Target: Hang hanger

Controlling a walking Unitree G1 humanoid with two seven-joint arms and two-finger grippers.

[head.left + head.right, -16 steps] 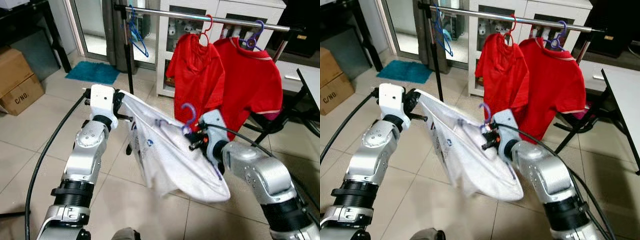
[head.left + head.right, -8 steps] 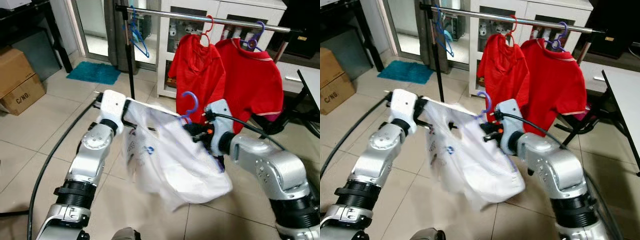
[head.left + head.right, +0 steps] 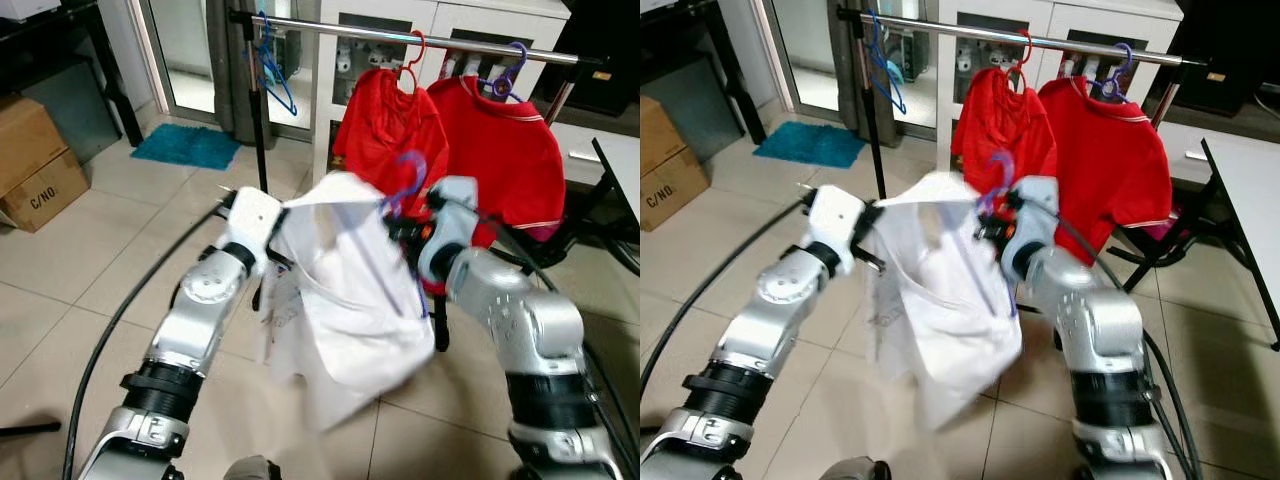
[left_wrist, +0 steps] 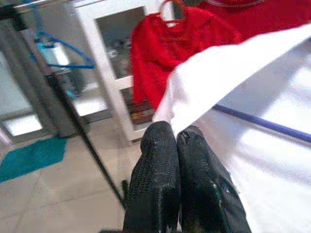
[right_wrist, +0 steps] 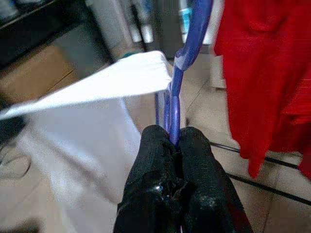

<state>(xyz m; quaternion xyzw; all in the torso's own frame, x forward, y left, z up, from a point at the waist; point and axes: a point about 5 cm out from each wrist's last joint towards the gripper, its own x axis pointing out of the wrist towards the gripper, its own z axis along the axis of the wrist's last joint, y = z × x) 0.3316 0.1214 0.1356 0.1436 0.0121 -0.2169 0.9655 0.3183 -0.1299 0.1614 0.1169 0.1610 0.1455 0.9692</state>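
White shirt [image 3: 350, 290] rides on the purple hanger [image 5: 187, 53], below the rail [image 3: 420, 40]. My right gripper [image 5: 170, 138] has its jaws pinching the hanger's neck; my left gripper [image 4: 176, 138], jaws pressed together, grips the shirt's edge. Next: work the shirt further onto the hanger. Motion blur softens the hook tip.

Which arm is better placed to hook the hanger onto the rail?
The right. The right gripper is clamped on the purple plastic hanger just below its hook, near the silver metal rail. The left gripper only pinches the white shirt edge.
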